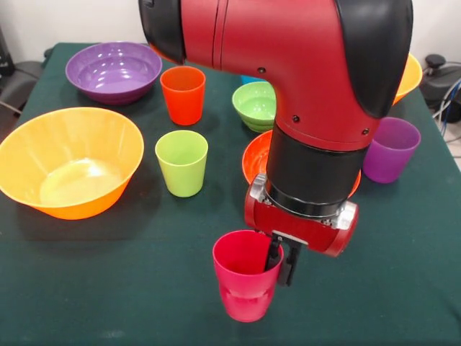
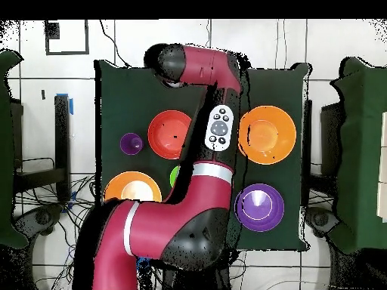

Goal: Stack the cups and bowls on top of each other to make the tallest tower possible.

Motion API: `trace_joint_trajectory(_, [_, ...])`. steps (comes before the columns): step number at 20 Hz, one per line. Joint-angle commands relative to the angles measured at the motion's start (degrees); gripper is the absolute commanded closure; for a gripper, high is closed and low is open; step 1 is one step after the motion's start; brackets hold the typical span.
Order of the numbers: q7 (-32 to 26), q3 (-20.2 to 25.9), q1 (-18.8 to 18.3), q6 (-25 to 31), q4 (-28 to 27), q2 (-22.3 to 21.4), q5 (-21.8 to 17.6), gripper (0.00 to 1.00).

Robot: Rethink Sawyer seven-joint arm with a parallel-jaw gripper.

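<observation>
The crimson cup (image 1: 243, 282) stands upright on the green table near its front edge. My gripper (image 1: 280, 262) is at the cup's right rim, one finger inside the cup and one outside, closed on the wall. The lime green cup (image 1: 181, 163), the orange-red cup (image 1: 183, 94) and the purple cup (image 1: 390, 149) each stand alone and upright. There are a purple bowl (image 1: 114, 71), a large orange bowl (image 1: 70, 162), a small lime green bowl (image 1: 255, 105), and a red-orange bowl (image 1: 255, 156) partly behind the arm. No tower is standing.
A second orange bowl (image 1: 409, 75) sits at the far right behind the arm, and a sliver of the blue bowl (image 1: 248, 79) shows behind the green one. In the overhead view the arm (image 2: 204, 189) covers the table's middle, hiding the gripper and crimson cup.
</observation>
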Motion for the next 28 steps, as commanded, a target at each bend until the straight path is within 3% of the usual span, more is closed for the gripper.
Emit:
trace_joint_trajectory(1, [10.1, 1.8, 0.9, 7.2, 3.2, -0.2, 0.5, 1.00])
trace_joint_trajectory(18, [10.6, 1.2, 3.8, 5.5, 11.5, -4.8, 0.7, 1.00])
trace_joint_trajectory(28, [11.2, -0.4, 4.5, 8.1, 10.3, -5.2, 0.9, 1.00])
